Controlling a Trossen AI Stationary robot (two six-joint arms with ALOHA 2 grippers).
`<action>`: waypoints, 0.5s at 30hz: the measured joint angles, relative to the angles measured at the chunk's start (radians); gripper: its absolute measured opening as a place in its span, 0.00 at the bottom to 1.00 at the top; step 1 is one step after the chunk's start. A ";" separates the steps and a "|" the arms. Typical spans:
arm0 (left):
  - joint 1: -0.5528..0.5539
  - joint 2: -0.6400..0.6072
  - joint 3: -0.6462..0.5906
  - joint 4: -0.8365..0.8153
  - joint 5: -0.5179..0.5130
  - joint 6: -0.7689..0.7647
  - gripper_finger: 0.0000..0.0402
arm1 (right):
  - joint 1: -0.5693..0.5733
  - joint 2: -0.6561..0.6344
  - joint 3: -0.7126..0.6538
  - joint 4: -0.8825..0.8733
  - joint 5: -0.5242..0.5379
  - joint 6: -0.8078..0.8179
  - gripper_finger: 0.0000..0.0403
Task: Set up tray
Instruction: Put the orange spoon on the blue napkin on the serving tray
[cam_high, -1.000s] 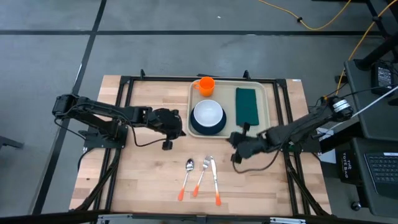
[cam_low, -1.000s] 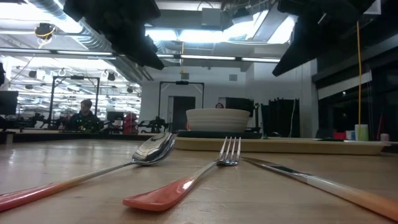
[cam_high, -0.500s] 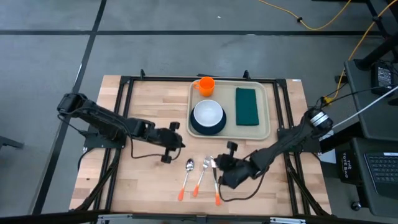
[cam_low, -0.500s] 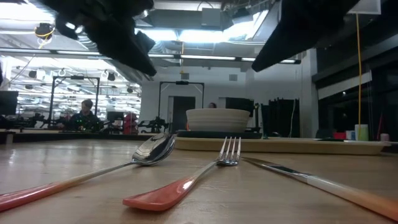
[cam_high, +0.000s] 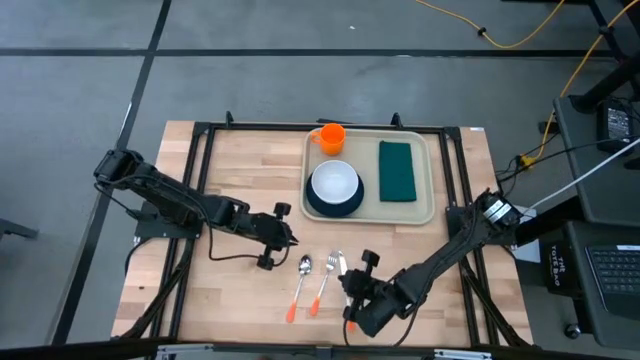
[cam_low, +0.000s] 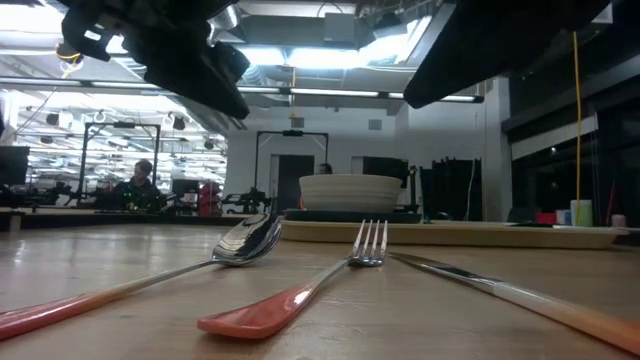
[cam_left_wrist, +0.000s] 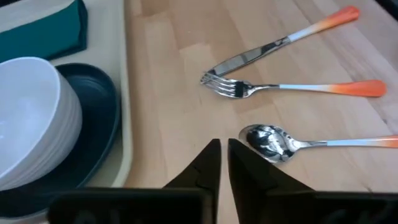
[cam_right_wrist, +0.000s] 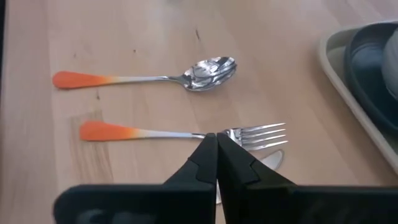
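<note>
The beige tray (cam_high: 432, 180) lies at the table's far right and carries an orange cup (cam_high: 331, 136), a white bowl (cam_high: 334, 182) on a dark teal plate (cam_high: 322, 208) and a green napkin (cam_high: 397, 168). In front of it lie a spoon (cam_high: 303, 275), a fork (cam_high: 325, 278) and a knife (cam_high: 350, 318), all with orange handles. My right gripper (cam_high: 347, 285), shut, hangs over the knife beside the fork (cam_right_wrist: 255, 134). My left gripper (cam_high: 292, 238), shut, hovers left of the spoon's bowl (cam_left_wrist: 267, 138). The low view shows both arms well above the table.
Bare wooden tabletop lies left of the cutlery and along the near edge. Black frame rails run along both sides of the table under the arms. Beyond the table the low view shows a room with a person seated far off (cam_low: 135, 180).
My right gripper has swung from the tray's near edge toward the table's near edge and left, and now hangs over the knife and fork. My left gripper has moved slightly toward the near edge, closer to the spoon. The cutlery and tray have stayed put.
</note>
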 joint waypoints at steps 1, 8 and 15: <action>0.000 0.000 0.000 -0.001 0.003 0.000 0.09 | 0.001 0.000 0.000 0.001 0.007 0.004 0.01; 0.000 0.000 0.000 -0.007 0.019 -0.057 0.26 | 0.000 0.000 0.000 0.008 0.015 0.045 0.01; 0.006 0.082 -0.019 0.000 0.073 -0.142 0.38 | 0.000 0.000 0.000 0.006 0.015 0.072 0.01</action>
